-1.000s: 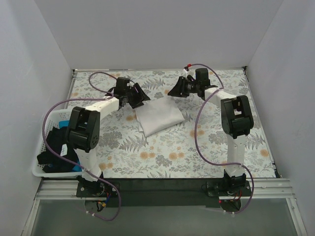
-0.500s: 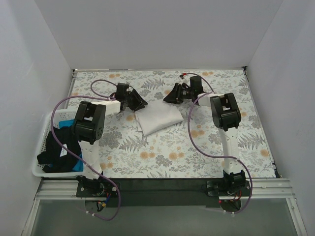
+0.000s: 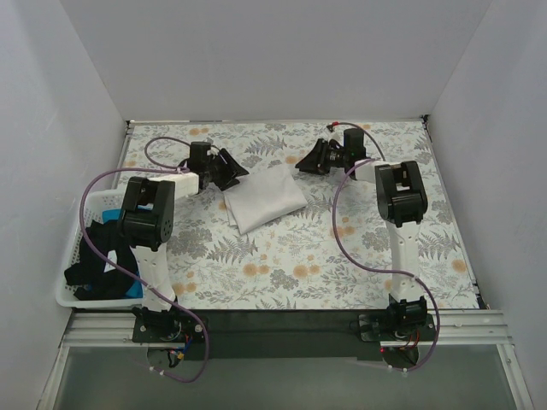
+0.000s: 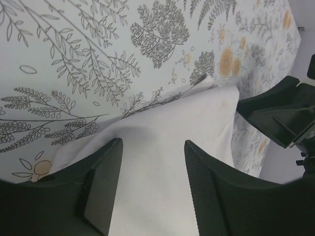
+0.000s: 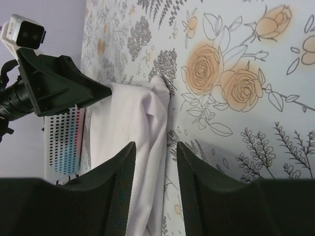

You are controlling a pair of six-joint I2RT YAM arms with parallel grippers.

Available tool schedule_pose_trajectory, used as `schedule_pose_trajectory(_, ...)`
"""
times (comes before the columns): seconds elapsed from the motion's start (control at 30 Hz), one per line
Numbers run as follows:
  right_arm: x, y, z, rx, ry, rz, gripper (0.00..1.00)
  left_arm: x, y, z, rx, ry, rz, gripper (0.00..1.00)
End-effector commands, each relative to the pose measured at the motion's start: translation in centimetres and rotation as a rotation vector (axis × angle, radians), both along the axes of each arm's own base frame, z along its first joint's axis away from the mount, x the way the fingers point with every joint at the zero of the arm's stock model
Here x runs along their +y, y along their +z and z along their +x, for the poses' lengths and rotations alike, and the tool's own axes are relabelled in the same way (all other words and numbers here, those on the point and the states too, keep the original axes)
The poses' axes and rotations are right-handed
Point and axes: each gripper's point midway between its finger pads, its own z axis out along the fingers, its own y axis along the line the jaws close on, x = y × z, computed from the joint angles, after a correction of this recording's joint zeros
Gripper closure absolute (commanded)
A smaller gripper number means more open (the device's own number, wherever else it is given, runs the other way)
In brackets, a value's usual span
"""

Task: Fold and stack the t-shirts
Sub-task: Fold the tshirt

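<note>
A folded white t-shirt (image 3: 263, 196) lies on the floral tablecloth in the middle back. It also shows in the left wrist view (image 4: 162, 167) and the right wrist view (image 5: 130, 147). My left gripper (image 3: 232, 169) is open at the shirt's far left corner, its jaws apart over the white cloth (image 4: 152, 147). My right gripper (image 3: 309, 162) is open just beyond the shirt's far right corner, its jaws over the shirt's edge and the tablecloth (image 5: 156, 147). Black and blue shirts (image 3: 101, 260) lie in the basket at the left.
A white slotted basket (image 3: 75, 229) stands at the left edge of the table. White walls close in the back and both sides. Purple cables loop over both arms. The floral tablecloth (image 3: 342, 256) covers the table.
The white shirt has shifted a little left and back. The left gripper has moved left, the right gripper has moved right and off the shirt's corner.
</note>
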Motion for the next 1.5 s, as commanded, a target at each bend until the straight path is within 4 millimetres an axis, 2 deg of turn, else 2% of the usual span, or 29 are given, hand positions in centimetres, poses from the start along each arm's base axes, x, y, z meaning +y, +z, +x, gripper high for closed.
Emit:
schedule_pose_trajectory(0.0,-0.1,7.3,0.7,-0.164,-0.008,0.022,0.54,-0.6,6.4,1.6,-0.156,-0.062,-0.024,0.47)
schedule_pose_trajectory(0.03,-0.1,8.8,0.6,-0.185,-0.009,0.029,0.54,-0.7,7.1,1.8,-0.176,-0.073,-0.026,0.45)
schedule_pose_trajectory(0.1,0.0,9.9,0.1,-0.193,-0.004,0.039,0.54,-0.9,8.3,2.1,-0.213,-0.095,-0.032,0.41)
schedule_pose_trajectory(0.13,0.1,11.1,-0.6,-0.206,0.002,0.045,0.54,-1.1,8.4,2.1,-0.218,-0.104,-0.032,0.41)
schedule_pose_trajectory(0.23,1.1,12.8,-2.7,-0.224,0.037,0.054,0.54,-1.2,8.8,1.9,-0.221,-0.114,-0.04,0.4)
schedule_pose_trajectory(0.3,1.9,13.0,-4.1,-0.229,0.06,0.056,0.54,-1.4,9.9,1.6,-0.249,-0.125,-0.059,0.4)
schedule_pose_trajectory(0.33,2.8,13.0,-5.3,-0.23,0.08,0.052,0.54,-1.4,10.1,1.5,-0.252,-0.122,-0.063,0.4)
schedule_pose_trajectory(0.43,4.5,12.4,-7.4,-0.211,0.129,0.059,0.54,-0.9,10.6,1.6,-0.266,-0.105,-0.049,0.4)
schedule_pose_trajectory(0.5,5.4,11.1,-8.7,-0.185,0.153,0.055,0.54,-0.6,10.5,1.7,-0.263,-0.097,-0.045,0.4)
schedule_pose_trajectory(0.6,6.6,7.9,-10.4,-0.129,0.183,0.039,0.54,0.0,9.6,1.7,-0.24,-0.088,-0.042,0.4)
schedule_pose_trajectory(0.83,5.9,-0.6,-11.8,0.014,0.159,-0.014,0.55,0.7,8.0,2.0,-0.208,-0.078,-0.036,0.4)
schedule_pose_trajectory(0.93,5.5,-3.3,-12.5,0.061,0.156,-0.036,0.55,1.4,7.5,2.6,-0.201,-0.066,-0.034,0.4)
schedule_pose_trajectory(1.03,5.2,-4.9,-13.0,0.093,0.155,-0.047,0.56,2.3,6.7,3.4,-0.189,-0.049,-0.033,0.4)
schedule_pose_trajectory(1.17,5.2,-4.9,-13.1,0.089,0.152,-0.047,0.55,3.6,6.8,4.3,-0.176,-0.017,-0.05,0.4)
schedule_pose_trajectory(1.2,5.2,-4.3,-12.9,0.078,0.151,-0.043,0.55,3.3,7.9,3.9,-0.189,-0.031,-0.062,0.4)
schedule_pose_trajectory(1.3,5.3,-3.1,-12.6,0.048,0.15,-0.036,0.55,2.8,8.9,1.8,-0.166,-0.034,-0.103,0.4)
schedule_pose_trajectory(1.33,5.4,-2.8,-12.5,0.044,0.149,-0.034,0.55,2.5,11.1,0.9,-0.193,-0.037,-0.126,0.4)
schedule_pose_trajectory(1.37,5.4,-2.5,-12.6,0.041,0.15,-0.031,0.55,1.9,9.9,-1.0,-0.151,-0.046,-0.133,0.41)
schedule_pose_trajectory(1.4,5.4,-2.1,-12.5,0.035,0.149,-0.028,0.56,1.6,10.1,-2.0,-0.143,-0.051,-0.142,0.43)
schedule_pose_trajectory(1.43,5.4,-2.0,-12.5,0.032,0.149,-0.027,0.55,1.2,10.3,-4.4,-0.13,-0.065,-0.159,0.49)
schedule_pose_trajectory(1.47,5.4,-1.8,-12.5,0.028,0.15,-0.027,0.55,0.2,10.4,-5.6,-0.132,-0.091,-0.172,0.54)
